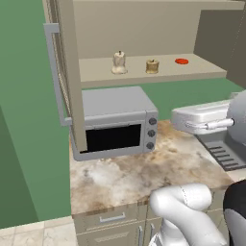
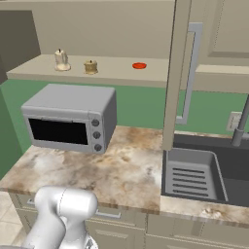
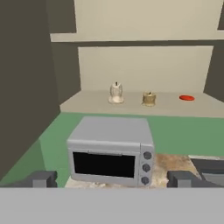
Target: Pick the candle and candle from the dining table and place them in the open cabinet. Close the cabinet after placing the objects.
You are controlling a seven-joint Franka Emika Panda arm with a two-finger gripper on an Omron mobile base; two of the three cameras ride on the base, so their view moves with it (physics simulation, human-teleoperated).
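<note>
Hand view: both candles [image 3: 116, 93] shelved, well beyond open end effector [image 3: 112, 179].

Simulated kitchen: microwave [image 2: 70, 119] on marbled counter [image 2: 121, 170], sink [image 2: 194, 177], beige wall cabinet [image 1: 144, 72], green wall [image 2: 141, 104].
</note>
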